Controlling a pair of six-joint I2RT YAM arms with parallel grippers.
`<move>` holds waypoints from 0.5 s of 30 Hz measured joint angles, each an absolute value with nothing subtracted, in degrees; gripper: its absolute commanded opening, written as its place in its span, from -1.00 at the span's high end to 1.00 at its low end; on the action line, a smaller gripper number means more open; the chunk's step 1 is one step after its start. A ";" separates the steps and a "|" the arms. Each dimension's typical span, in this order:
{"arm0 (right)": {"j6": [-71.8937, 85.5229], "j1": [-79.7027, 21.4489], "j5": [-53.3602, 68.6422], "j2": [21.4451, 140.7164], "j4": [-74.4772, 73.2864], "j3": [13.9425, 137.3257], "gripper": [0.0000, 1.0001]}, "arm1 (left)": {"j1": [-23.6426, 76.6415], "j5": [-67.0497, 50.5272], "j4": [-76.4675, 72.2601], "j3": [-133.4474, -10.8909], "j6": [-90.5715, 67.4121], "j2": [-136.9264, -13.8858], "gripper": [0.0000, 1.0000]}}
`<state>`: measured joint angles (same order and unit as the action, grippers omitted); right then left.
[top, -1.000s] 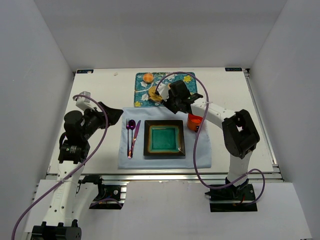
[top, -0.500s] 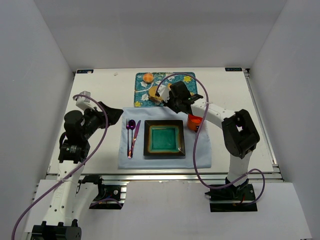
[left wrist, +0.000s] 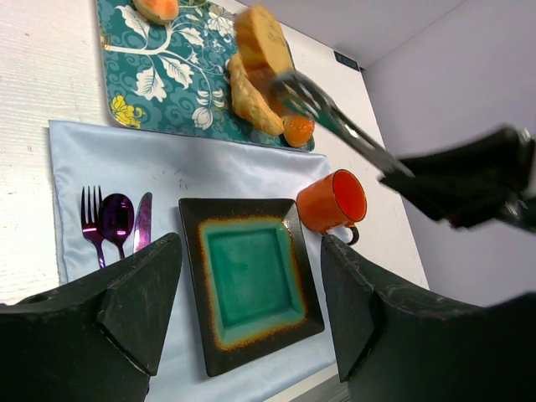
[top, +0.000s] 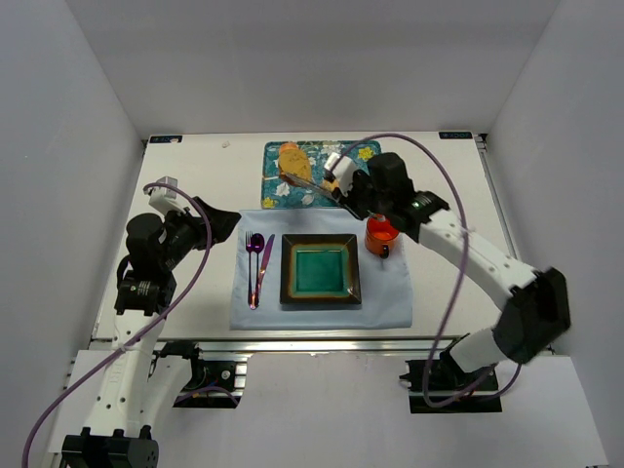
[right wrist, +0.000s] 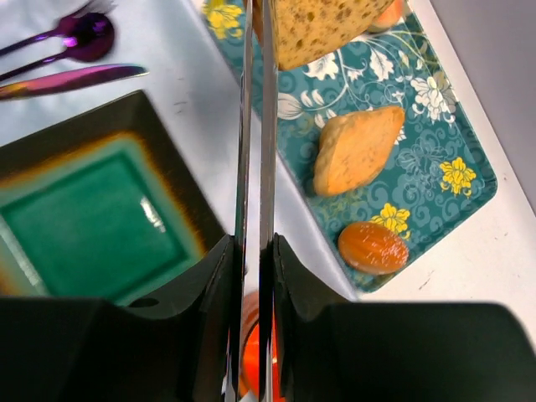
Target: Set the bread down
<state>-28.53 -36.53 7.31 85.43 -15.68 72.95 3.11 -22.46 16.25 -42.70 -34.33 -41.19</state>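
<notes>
Right claw (top: 342, 202) clamped tight on the tongs that hold the bread (top: 291, 160). Slice sits tilted on edge over the floral mat (right wrist: 423, 159) at the bench far edge, near the roll (right wrist: 356, 146). Left claw (left wrist: 249, 285) wide open, empty, by the bench left edge.

you have a white table (top: 439, 195) before you. two flat things lie directly on it: a teal flowered mat (top: 276, 168) at the far side and a light blue cloth (top: 390, 292) nearer the arms. their edges meet.
</notes>
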 measured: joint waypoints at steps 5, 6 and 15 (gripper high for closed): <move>-28.45 -36.93 10.85 72.82 -18.35 60.88 0.78 | 3.11 -22.46 16.05 -42.70 -34.33 -41.21 -0.53; -28.47 -37.06 11.31 70.78 -19.66 58.17 0.78 | 3.11 -22.48 15.90 -42.70 -34.33 -41.23 -0.53; -28.97 -38.96 11.99 60.47 -27.57 44.93 0.65 | 3.11 -22.55 14.68 -42.70 -34.50 -41.60 -0.53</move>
